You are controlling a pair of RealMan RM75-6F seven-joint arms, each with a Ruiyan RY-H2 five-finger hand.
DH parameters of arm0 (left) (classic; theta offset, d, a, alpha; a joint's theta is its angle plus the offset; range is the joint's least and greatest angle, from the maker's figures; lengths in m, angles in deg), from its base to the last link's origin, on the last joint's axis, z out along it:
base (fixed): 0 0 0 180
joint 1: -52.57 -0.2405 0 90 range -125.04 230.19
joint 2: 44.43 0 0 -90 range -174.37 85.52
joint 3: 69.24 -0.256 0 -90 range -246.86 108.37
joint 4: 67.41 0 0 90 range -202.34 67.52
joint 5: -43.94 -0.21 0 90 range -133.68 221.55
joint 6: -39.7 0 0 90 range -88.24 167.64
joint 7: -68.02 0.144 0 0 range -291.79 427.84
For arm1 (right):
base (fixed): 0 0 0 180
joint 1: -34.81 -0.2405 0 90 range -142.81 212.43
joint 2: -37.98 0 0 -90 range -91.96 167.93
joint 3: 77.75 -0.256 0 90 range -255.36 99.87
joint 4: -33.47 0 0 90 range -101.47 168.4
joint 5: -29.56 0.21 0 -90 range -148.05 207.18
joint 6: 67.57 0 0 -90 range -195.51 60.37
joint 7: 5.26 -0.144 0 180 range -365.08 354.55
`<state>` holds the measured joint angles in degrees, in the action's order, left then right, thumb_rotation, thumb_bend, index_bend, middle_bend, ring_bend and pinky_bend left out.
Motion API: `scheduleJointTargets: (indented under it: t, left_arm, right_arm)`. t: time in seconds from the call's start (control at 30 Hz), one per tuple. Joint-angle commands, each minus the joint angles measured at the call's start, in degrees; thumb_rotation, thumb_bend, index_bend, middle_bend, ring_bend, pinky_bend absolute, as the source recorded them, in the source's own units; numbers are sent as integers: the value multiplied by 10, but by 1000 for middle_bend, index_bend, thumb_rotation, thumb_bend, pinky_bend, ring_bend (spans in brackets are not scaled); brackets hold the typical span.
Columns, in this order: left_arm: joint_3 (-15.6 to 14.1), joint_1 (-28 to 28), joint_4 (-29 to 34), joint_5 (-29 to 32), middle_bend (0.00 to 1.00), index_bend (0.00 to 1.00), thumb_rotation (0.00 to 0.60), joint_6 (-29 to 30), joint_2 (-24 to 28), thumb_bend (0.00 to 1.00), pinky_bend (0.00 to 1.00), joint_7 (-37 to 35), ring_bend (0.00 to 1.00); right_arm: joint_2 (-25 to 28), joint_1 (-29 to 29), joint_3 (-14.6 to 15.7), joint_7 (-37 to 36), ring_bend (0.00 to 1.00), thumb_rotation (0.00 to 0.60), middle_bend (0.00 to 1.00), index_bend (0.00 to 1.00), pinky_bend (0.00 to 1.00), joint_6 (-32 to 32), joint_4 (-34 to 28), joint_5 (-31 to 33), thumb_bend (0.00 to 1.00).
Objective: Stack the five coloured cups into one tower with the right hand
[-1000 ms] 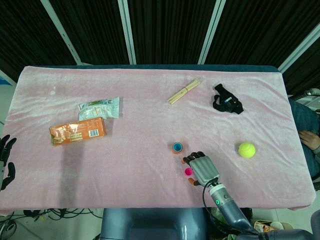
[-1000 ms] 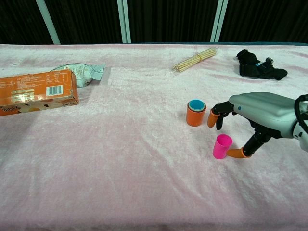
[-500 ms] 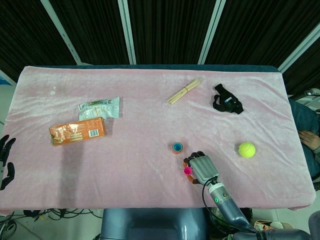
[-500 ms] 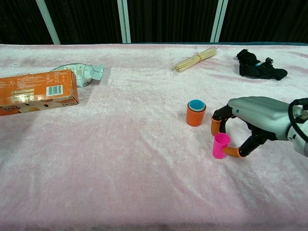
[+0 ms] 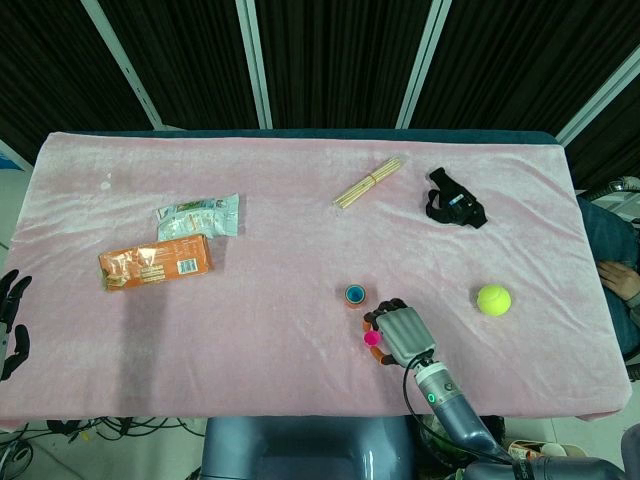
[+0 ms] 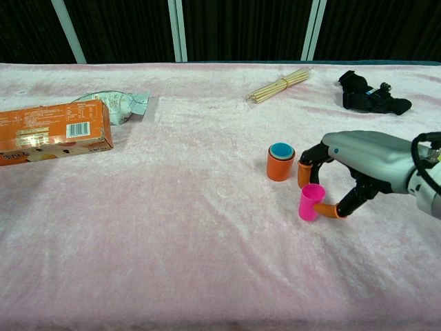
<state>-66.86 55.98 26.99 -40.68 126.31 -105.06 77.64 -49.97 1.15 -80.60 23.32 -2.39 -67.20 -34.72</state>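
Pink velvet table (image 6: pixel 172 207), dark curtains (image 5: pixel 340 60) behind. One nested cup stack (image 6: pixel 280 162); right hand (image 6: pixel 358 162) apparently pinching one pink cup (image 6: pixel 310 201).

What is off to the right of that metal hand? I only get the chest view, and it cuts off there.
Observer: A yellow tennis ball lies on the pink table, right of the right hand and apart from it. That hand's fingers pinch the pink cup.
Operator: And the other hand? I see none at all.
Observer: The left hand shows at the far left edge of the head view, beside the table, dark fingers apart, holding nothing.
Operator: Is anybody nearby?
Observer: Yes, a person in jeans sits at the table's right end; only a leg and a hand show.
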Motion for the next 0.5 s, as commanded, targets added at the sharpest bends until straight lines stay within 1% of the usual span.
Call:
scheduleJointTargets:
  t: [0.03,0.13,0.3,0.4,0.5]
  left_arm:
    - [0,0,0,0,17,65,600,0,0,707,12,-1,0]
    - [0,0,1,0,17,65,600,-1,0,707,12,0,0]
    - [-1,0,1,-1,16,62,600,0,0,707,12,1,0]
    - [0,0,1,-1,16,62,600,1,0,707,12,1,0]
    - [0,-1,1,-1,16,62,600,1,1,707,12,1,0]
  right_arm:
    - [30,-13,-31,-4,264,600,469,550,210,-11,-33,14,302]
    - [59,-31,-60,1,264,600,466,550,210,-25,-60,35,303]
    - [76,-58,-96,14,264,600,466,550,210,-39,-70,66,303]
    - [78,-78,-109,22,264,600,465,550,210,-58,-64,90,303]
    - [73,-96,-114,30,264,600,464,550,210,-71,-50,108,303]
